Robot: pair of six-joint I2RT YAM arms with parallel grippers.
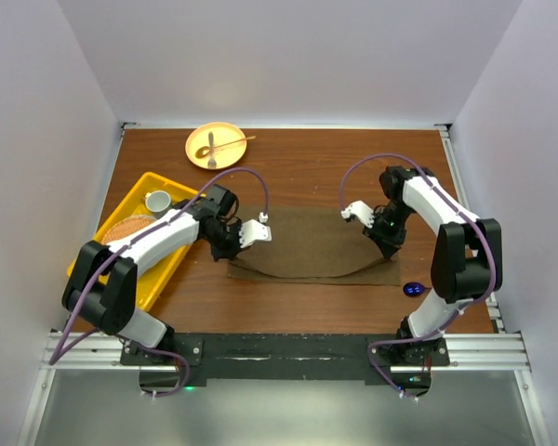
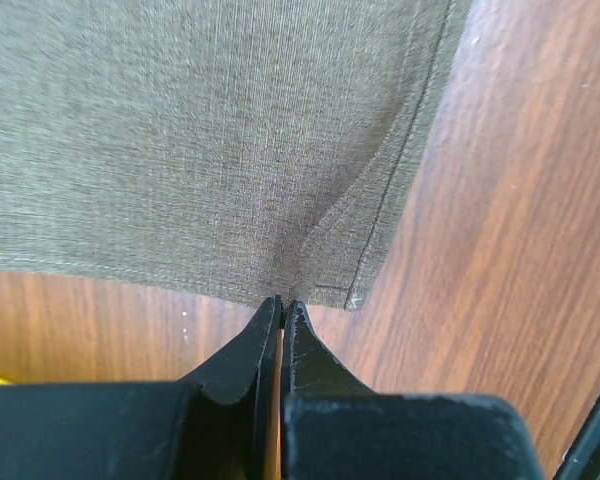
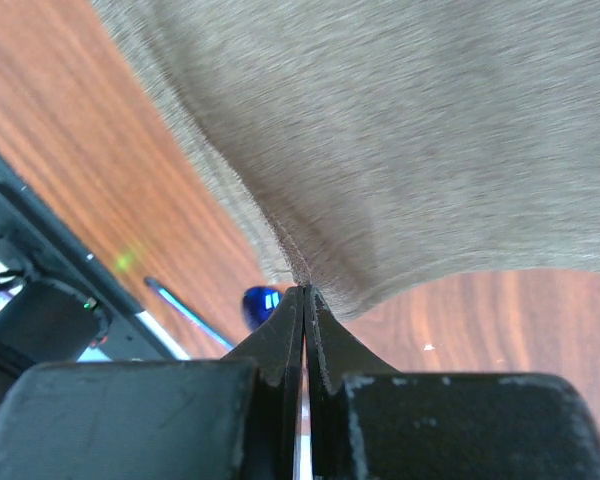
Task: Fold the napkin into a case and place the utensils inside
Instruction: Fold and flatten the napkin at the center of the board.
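At the left edge of the napkin [image 1: 307, 246], the left gripper [image 2: 282, 305] is pinched shut on the hem near a corner. At its right edge, the right gripper [image 3: 306, 292] is clamped on lifted cloth. Folding well likely means carrying both edges together, level and taut, so the hems meet squarely. Olive-brown, soft and finely woven, the napkin lies on a wooden table [image 1: 307, 177]. A glossy blue spoon [image 1: 413, 289] rests just beside its near right corner.
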